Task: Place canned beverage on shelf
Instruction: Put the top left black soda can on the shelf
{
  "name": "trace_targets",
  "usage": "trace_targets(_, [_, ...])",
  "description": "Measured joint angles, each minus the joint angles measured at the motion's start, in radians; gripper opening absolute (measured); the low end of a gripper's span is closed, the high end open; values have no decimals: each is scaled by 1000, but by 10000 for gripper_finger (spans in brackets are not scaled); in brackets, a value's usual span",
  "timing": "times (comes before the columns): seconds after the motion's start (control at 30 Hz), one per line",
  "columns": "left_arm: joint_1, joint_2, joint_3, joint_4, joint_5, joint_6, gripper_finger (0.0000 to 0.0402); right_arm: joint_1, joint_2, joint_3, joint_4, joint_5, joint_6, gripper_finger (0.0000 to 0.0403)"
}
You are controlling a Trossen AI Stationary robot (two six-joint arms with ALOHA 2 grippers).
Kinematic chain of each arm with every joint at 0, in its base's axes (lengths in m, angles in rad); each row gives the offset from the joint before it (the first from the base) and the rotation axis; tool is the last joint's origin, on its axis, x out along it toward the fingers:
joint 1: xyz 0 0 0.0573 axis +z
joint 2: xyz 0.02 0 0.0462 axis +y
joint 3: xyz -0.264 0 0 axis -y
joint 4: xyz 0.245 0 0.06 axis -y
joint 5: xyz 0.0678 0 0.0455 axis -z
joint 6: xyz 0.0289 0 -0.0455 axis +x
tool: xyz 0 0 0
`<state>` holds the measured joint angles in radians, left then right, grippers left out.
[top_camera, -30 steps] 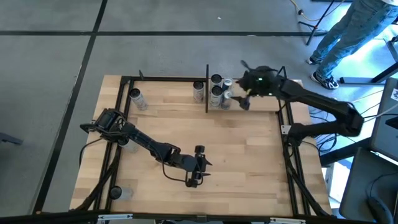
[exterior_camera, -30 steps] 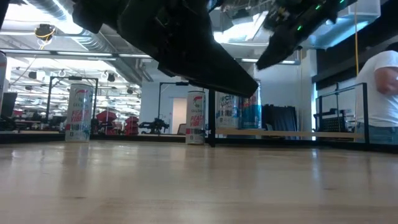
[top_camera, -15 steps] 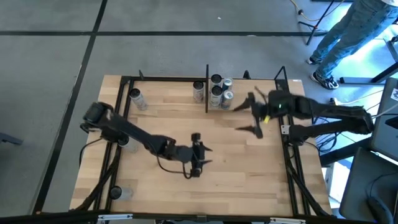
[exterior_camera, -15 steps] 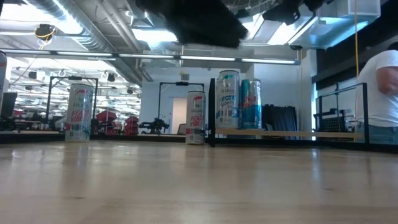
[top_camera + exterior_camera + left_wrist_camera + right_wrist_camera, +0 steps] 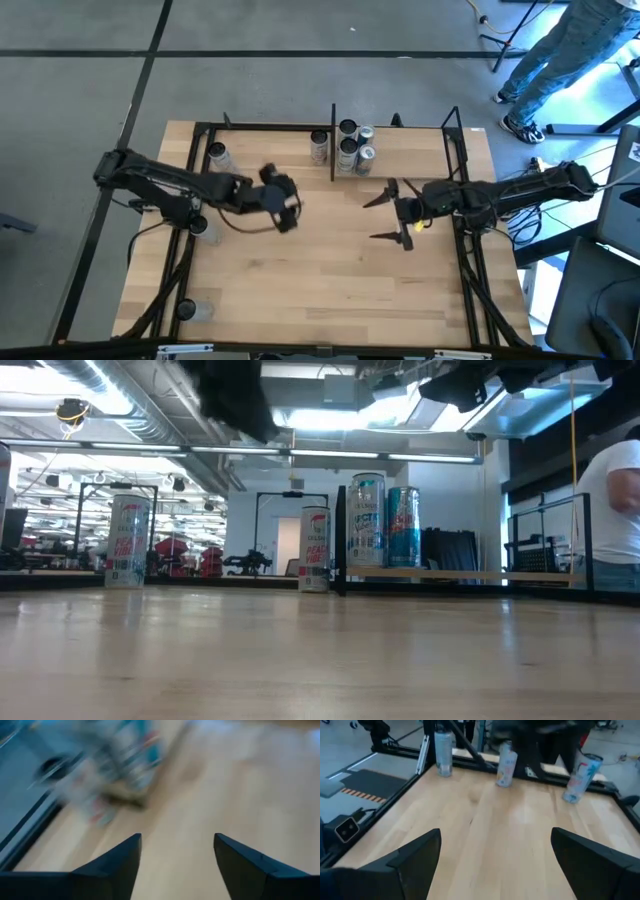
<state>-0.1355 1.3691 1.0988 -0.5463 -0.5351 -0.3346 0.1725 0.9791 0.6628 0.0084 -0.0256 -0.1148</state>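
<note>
Several cans (image 5: 350, 145) stand upright on the shelf (image 5: 410, 150) at the far edge, close to its left upright; they also show in the low view as cans (image 5: 367, 520) on the shelf board (image 5: 450, 572). One more can (image 5: 318, 146) stands just left of that upright. My left gripper (image 5: 282, 203) hovers open over the table's left half, with nothing between its fingers (image 5: 117, 862). My right gripper (image 5: 384, 217) hovers open in front of the shelf, pointing toward the table's left, also with nothing in it (image 5: 495, 855).
A lone can (image 5: 218, 157) stands at the far left, another can (image 5: 199, 226) by the left arm's base, and a third (image 5: 186, 310) at the near left corner. Black frame rails (image 5: 466, 250) run along the table's edges. A person (image 5: 560, 50) stands beyond the far right corner.
My right gripper has drawn back from the cans on the shelf toward the near edge and has turned to point toward the table's left. My left gripper has risen and swung from the table's middle toward the far left. The cans have stayed put.
</note>
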Motion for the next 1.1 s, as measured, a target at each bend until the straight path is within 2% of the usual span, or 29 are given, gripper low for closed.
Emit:
trace_targets(0.27, [204,-30,-2,-354,-29,-211,345,-2,16,0,9,0,-17,360])
trace_targets(0.4, [296,-32,-2,-447,4,-232,393,-2,27,0,0,1,-19,360])
trace_targets(0.53, [348,-35,-2,-498,81,-223,383,-2,29,0,6,66,-51,360])
trace_targets(0.7, [343,-35,-2,-480,149,-200,376,-3,29,0,25,187,-84,360])
trace_targets(0.87, [384,-38,-2,-539,54,-205,375,-3,29,0,36,292,-152,360])
trace_targets(1.0, [494,-43,-2,-638,3,-213,375,-3,29,0,46,337,-187,360])
trace_targets(1.1, [579,-42,-2,-648,-31,-185,375,-3,29,0,48,341,-227,360])
